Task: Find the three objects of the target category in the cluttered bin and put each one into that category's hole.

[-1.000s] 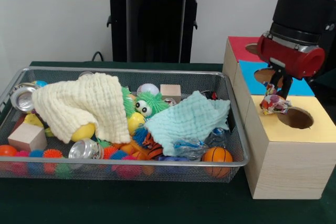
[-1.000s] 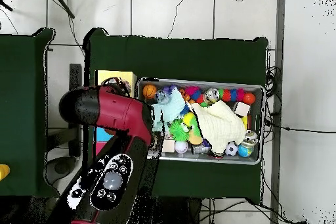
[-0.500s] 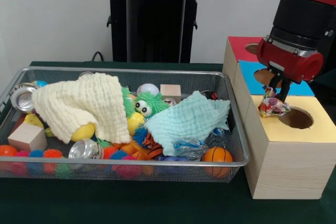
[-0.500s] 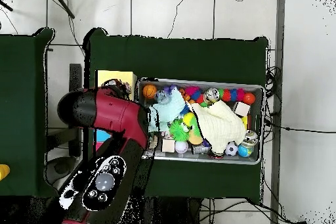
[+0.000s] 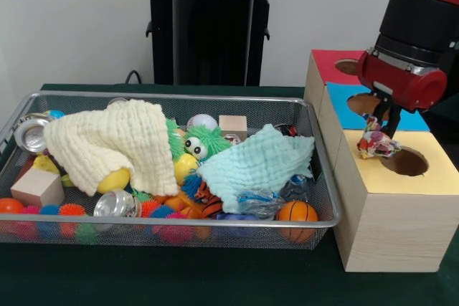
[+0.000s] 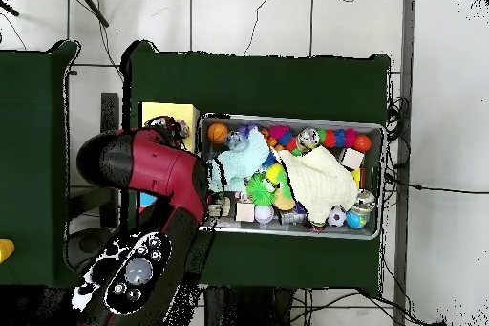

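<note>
The gripper (image 5: 383, 121) is clamped on one crumpled wrapper (image 5: 376, 143), held just at 9 o'clock of the round hole (image 5: 405, 160) in the yellow box (image 5: 401, 209). The wire bin (image 5: 324, 177) contains two cloths, two wooden blocks and two cans, one orange ball (image 5: 297, 212) lying at 5 o'clock.

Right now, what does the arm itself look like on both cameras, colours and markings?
Front view: a glossy black cylindrical arm segment ends in a rounded red wrist housing with a thin silver band; thin dark gripper fingers hang below. Overhead view: a red link with black joints and a black button panel.
</note>
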`<state>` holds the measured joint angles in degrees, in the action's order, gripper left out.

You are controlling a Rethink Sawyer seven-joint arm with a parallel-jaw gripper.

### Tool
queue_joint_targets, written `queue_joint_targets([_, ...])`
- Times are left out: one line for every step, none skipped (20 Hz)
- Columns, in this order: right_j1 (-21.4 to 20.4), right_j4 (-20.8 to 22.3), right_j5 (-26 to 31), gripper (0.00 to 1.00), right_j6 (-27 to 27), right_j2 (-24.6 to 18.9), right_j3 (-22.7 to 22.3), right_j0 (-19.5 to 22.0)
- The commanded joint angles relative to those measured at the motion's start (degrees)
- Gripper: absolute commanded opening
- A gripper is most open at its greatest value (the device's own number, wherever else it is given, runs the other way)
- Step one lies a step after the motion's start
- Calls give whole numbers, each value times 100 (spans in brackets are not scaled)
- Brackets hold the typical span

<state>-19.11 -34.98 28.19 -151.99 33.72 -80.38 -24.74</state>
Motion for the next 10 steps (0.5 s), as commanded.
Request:
queue_joint_targets([365, -427, 227, 0, -2034, -182, -219, -73])
queue_joint_targets([361, -490, 212, 0, -2110, -185, -207, -84])
queue_joint_targets([355, -535, 179, 0, -2144, -191, -215, -90])
queue_joint_targets([339, -582, 122, 0, -2164, -208, -232, -99])
queue_joint_targets([326, -590, 97, 0, -2137, -219, -257, -100])
queue_joint_targets([312, -598, 73, 0, -2110, -229, -282, -101])
queue_joint_targets([347, -608, 108, 0, -2148, -196, -232, -121])
queue_joint_targets([361, -621, 118, 0, -2160, -194, -220, -121])
queue_joint_targets([367, -633, 133, 0, -2177, -181, -205, -126])
queue_joint_targets([367, -659, 117, 0, -2204, -177, -204, -133])
